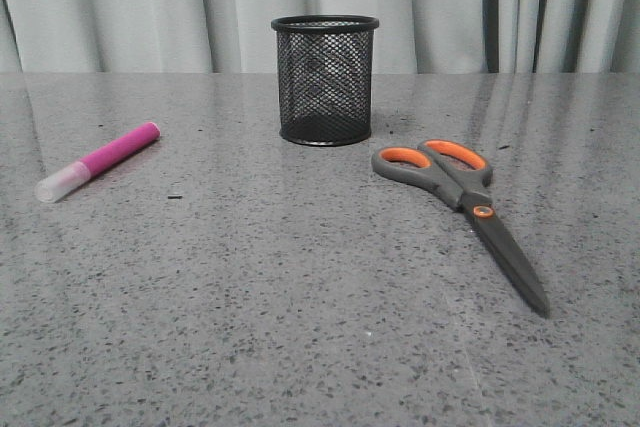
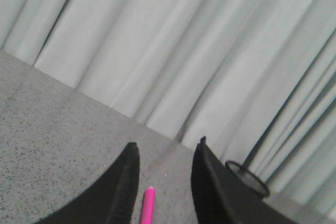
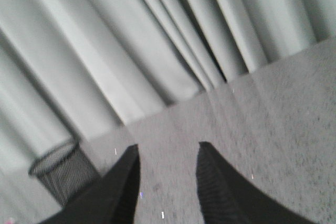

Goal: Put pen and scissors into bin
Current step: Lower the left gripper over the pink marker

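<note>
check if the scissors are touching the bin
Apart. The front view shows bare table between the scissors and the bin: the orange-lined handles lie in front of and to the right of its base.

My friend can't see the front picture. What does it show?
A black mesh cup stands upright on a grey speckled table before pale curtains. A pink pen lies to its left, and closed grey-and-orange scissors lie to its right.
</note>
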You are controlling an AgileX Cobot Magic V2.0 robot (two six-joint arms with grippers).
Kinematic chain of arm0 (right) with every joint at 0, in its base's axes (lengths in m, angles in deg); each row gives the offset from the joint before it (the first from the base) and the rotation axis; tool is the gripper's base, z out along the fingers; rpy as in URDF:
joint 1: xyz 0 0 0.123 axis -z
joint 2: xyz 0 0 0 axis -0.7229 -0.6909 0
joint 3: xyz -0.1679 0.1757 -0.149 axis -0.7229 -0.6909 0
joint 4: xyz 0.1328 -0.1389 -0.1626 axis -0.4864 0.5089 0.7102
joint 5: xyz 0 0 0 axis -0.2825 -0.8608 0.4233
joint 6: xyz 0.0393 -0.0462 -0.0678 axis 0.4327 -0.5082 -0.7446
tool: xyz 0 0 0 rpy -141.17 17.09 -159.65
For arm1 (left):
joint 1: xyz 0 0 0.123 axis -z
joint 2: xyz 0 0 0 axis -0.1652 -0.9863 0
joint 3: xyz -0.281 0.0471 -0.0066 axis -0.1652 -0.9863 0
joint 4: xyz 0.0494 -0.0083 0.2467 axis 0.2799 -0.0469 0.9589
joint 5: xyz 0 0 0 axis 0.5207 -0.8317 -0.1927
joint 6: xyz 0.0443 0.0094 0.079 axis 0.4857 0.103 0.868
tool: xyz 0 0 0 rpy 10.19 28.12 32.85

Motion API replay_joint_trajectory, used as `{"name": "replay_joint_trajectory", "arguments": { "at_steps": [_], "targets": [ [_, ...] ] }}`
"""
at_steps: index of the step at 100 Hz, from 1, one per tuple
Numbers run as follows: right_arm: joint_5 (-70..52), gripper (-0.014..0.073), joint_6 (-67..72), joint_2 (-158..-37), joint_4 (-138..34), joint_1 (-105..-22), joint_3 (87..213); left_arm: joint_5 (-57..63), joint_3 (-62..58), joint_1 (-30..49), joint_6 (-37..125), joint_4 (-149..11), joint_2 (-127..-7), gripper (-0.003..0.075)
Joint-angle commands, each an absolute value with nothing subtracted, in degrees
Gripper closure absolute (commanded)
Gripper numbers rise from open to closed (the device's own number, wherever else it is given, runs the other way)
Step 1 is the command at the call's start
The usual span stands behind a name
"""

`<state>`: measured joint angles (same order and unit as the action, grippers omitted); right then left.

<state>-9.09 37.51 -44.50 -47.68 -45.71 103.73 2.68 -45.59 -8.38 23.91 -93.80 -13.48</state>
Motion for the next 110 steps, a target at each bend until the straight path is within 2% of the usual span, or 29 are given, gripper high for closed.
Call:
{"name": "replay_joint_trajectory", "arguments": {
  "at_steps": [1, 15, 28, 46, 58, 74, 90, 110],
  "targets": [
    [-10.78, 0.0304, 32.81, -50.72, -45.95, -48.18, 109.67, -3.41, -39.99, -8.51, 31.02, -93.94, -21.75, 0.0472],
    [-11.19, 0.0303, 27.73, -58.6, -45.95, -52.57, 114.32, -10.34, -32.63, -8.51, 33.44, -91.28, -35.02, 0.0472],
    [-11.08, 0.0303, 27.64, -64.05, -45.95, -55.72, 117.09, -16.27, -22.91, -7.73, 32.97, -82.47, -46.67, 0.0474],
    [-11.14, 0.0303, 27.64, -67.63, -45.95, -57.31, 117.51, -20.86, -7.57, -1.57, 24.7, -68.22, -61.09, 0.0475],
    [-11.29, 0.0303, 27.64, -68.15, -45.95, -57.31, 117.51, -28.19, 2.33, 2.59, 15.41, -58.87, -71.03, 0.0475],
    [-11.4, 0.0303, 27.64, -68.15, -45.95, -57.31, 117.51, -37.87, 13.45, 5.18, 9.46, -56.61, -84.56, 0.0475],
    [-12.44, 0.0303, 27.64, -68.15, -45.95, -57.31, 117.51, -40.64, 19.34, 6.25, 8.26, -56.84, -93.46, 0.0474],
    [-14.73, 0.0303, 27.64, -68.19, -45.87, -57.31, 117.4, -39.28, 20.59, 8.71, 8.26, -56.84, -99.23, 0.0474]
  ]
}}
